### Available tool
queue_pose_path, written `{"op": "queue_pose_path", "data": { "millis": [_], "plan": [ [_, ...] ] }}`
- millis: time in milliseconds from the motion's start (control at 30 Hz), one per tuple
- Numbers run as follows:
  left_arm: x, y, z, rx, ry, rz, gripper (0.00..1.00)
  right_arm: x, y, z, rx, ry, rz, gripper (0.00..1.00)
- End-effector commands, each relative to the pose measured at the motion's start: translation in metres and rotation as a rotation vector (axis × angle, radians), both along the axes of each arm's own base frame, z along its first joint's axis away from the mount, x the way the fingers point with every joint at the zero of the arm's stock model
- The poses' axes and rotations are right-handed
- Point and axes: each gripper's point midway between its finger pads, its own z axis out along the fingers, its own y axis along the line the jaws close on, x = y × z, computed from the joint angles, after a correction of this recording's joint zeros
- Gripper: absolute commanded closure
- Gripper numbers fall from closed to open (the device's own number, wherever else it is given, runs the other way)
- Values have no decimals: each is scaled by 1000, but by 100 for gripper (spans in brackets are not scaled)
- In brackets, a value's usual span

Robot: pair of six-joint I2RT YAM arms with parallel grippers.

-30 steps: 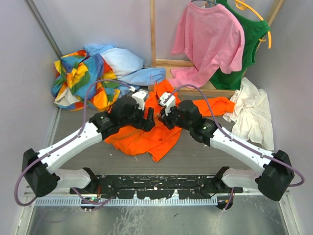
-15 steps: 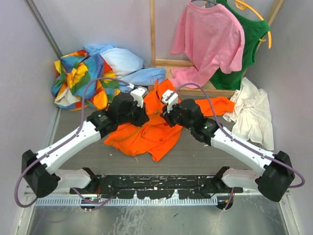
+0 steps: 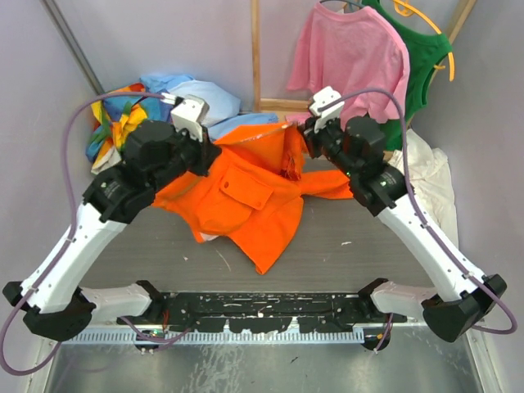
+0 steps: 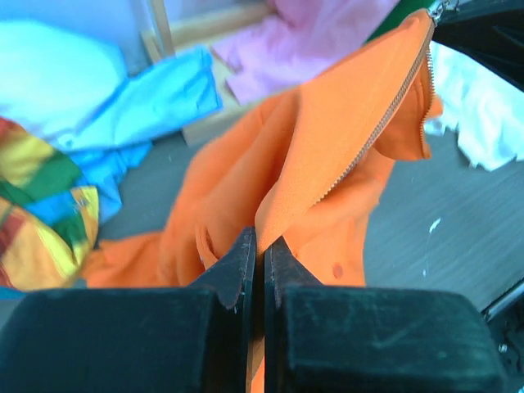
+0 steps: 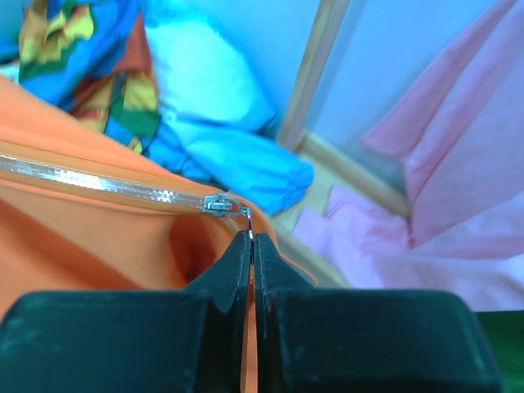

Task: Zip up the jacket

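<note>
Presently: bright orange fabric jacket [image 3: 246, 192] stretched taut; left hand [image 4: 259, 243] clamped on zipper hem [image 4: 385, 115], right hand [image 5: 251, 238] pinching slider tab [image 5: 245, 218], tensioning track for zipping.

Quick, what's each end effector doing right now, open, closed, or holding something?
The left end effector: closed, pinching the orange jacket at its zipper edge.
The right end effector: closed on the jacket's zipper pull.
</note>
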Motion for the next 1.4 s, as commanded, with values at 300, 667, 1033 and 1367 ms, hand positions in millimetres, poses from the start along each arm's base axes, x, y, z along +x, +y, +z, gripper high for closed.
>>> {"op": "queue_pose_path", "data": {
  "millis": [300, 667, 1033, 1367],
  "plan": [
    [-7, 50, 7, -3, -89, 170, 100, -17, -68, 26, 26, -80, -213, 99],
    [-23, 86, -135, -15, 117, 391, 100, -30, -109, -66, 31, 73, -356, 99],
    [-46, 75, -194, -95, 263, 359, 100, -35, -118, -87, 118, 162, -337, 99],
    [-85, 61, -179, -322, 317, 226, 57, -75, -122, -128, 236, 214, -345, 96]
  ]
}}
